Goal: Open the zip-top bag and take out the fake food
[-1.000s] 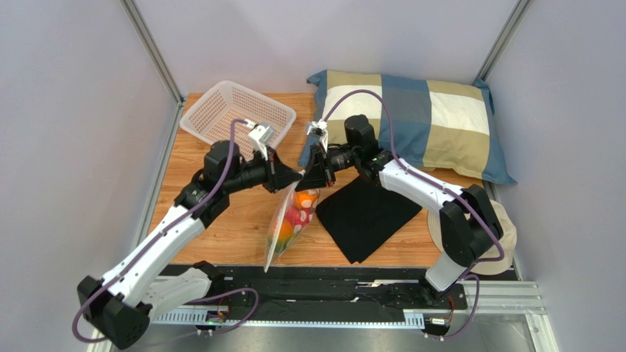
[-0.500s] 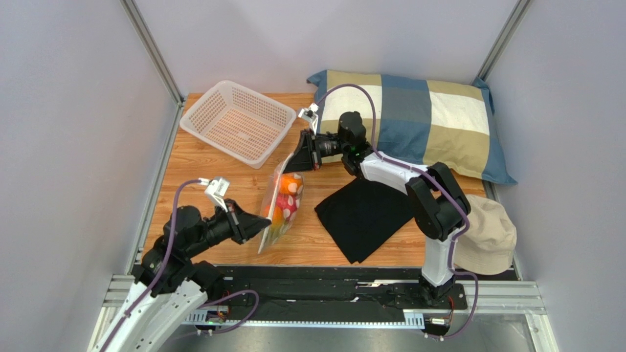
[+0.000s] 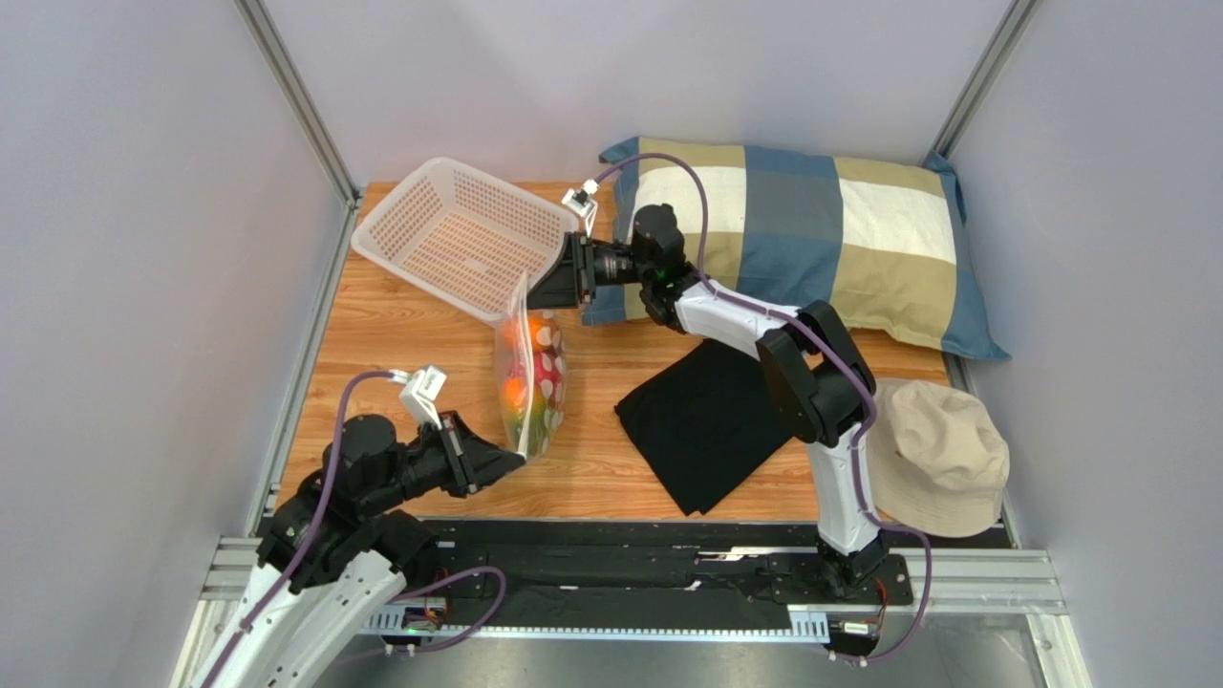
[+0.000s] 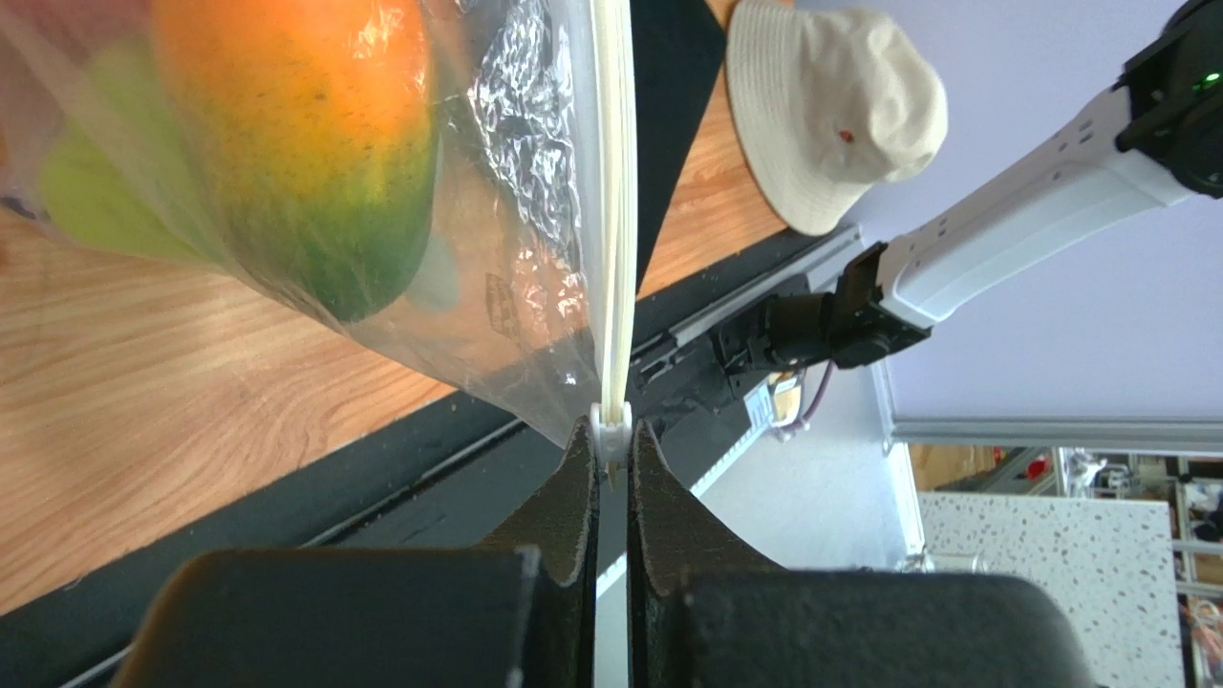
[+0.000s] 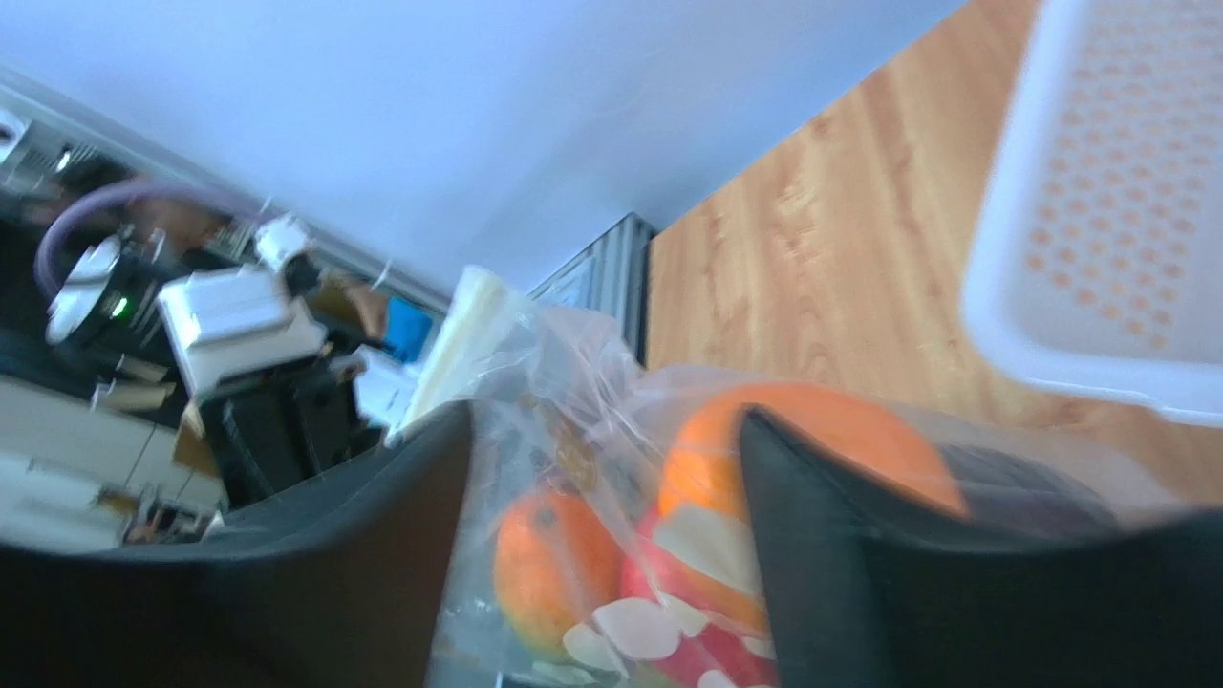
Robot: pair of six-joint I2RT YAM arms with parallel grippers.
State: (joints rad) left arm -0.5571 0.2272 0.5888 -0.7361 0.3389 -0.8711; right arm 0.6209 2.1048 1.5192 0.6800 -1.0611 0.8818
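My left hand (image 4: 612, 447) is clamped on the near end of the zip strip (image 4: 615, 215). The zip-top bag (image 3: 534, 376) stretches over the tabletop (image 3: 388, 373) to my right hand (image 3: 553, 284) at the far end; that one is opening. Looks like the unzip step, fake food (image 3: 517, 399) all inside; next, spread the mouth without dropping the bag.

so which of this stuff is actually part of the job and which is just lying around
Part of the job: zip-top bag; fake food inside it; left gripper, pinching the zip end; right gripper, opening at the bag's top.

Just lying about: white basket; checked pillow; black cloth; beige hat.
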